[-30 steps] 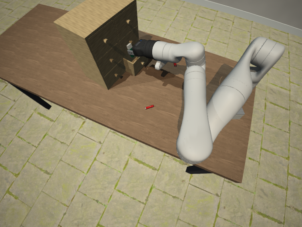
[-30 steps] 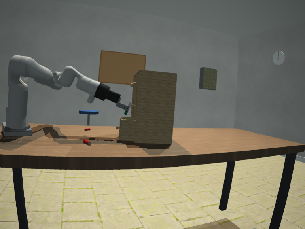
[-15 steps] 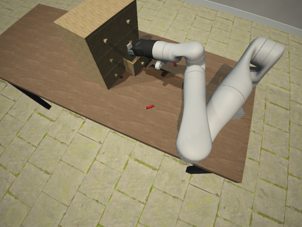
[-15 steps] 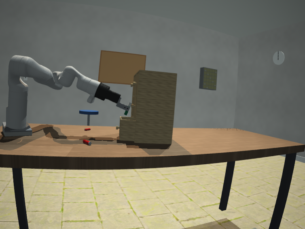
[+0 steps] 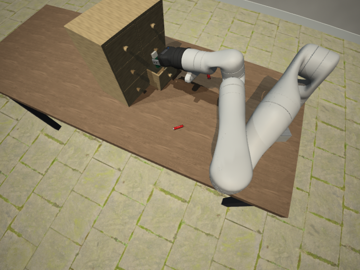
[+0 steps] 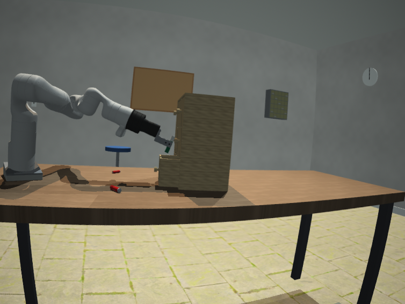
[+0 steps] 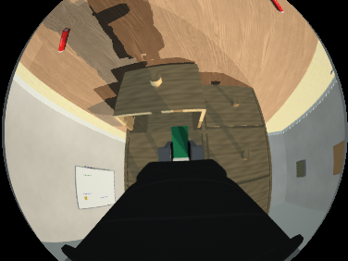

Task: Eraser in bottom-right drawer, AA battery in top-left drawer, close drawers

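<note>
Eraser [image 5: 157, 66] [image 6: 167, 149] [image 7: 180, 141] pinched in the hand [image 5: 155, 58] [image 6: 168, 143] [image 7: 180, 147] above the open bottom right drawer [image 5: 159, 79] [image 6: 168, 172] [image 7: 159, 88].

Possibly an office or lab — corkboard [image 6: 162, 89] [image 7: 339, 157], wall clock [image 6: 369, 77], blue stool [image 6: 117, 149], plain grey walls

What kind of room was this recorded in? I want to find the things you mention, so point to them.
Perhaps an office or workroom, though the stone-paved floor is unusual for one. A wall clock [image 6: 369, 77], a cork-coloured board [image 6: 162, 88] and a blue-topped stool [image 6: 117, 149] suggest it.
</note>
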Robot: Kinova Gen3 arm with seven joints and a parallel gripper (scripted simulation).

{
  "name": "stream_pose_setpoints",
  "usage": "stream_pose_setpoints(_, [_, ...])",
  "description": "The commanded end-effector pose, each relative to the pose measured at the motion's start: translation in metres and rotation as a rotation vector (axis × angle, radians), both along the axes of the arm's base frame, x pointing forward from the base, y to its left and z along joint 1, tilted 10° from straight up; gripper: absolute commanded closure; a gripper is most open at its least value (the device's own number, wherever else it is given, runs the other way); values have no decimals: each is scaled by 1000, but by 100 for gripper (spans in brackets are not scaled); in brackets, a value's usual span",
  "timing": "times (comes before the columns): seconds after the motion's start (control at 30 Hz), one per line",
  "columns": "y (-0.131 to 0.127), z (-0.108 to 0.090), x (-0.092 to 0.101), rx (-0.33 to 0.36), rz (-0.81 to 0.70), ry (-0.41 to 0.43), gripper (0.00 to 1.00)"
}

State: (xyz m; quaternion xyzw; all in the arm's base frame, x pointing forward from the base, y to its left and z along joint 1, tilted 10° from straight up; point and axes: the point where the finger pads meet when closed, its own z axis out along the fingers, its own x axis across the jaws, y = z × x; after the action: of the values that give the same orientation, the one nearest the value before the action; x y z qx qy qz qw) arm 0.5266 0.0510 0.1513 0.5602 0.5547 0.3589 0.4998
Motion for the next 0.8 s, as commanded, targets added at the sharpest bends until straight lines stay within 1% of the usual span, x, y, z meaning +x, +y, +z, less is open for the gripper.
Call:
stream_pose_setpoints(0.0, [0, 1, 0, 1, 0, -2, 55])
stream_pose_setpoints(0.1, [0, 1, 0, 1, 0, -2, 55])
stream_pose_setpoints(0.13, [0, 1, 0, 1, 0, -2, 49])
stream_pose_setpoints(0.17, [0, 1, 0, 1, 0, -2, 49])
stream_pose_setpoints(0.2, [0, 1, 0, 1, 0, -2, 43])
stream_pose_setpoints(0.23, [0, 1, 0, 1, 0, -2, 43])
stream_pose_setpoints(0.27, [0, 1, 0, 1, 0, -2, 37])
stream_pose_setpoints(0.3, [0, 1, 0, 1, 0, -2, 37])
stream_pose_setpoints(0.33, [0, 1, 0, 1, 0, -2, 31])
stream_pose_setpoints(0.37, [0, 1, 0, 1, 0, -2, 31])
stream_pose_setpoints(0.4, [0, 1, 0, 1, 0, -2, 25])
stream_pose_setpoints(0.77, [0, 1, 0, 1, 0, -2, 25])
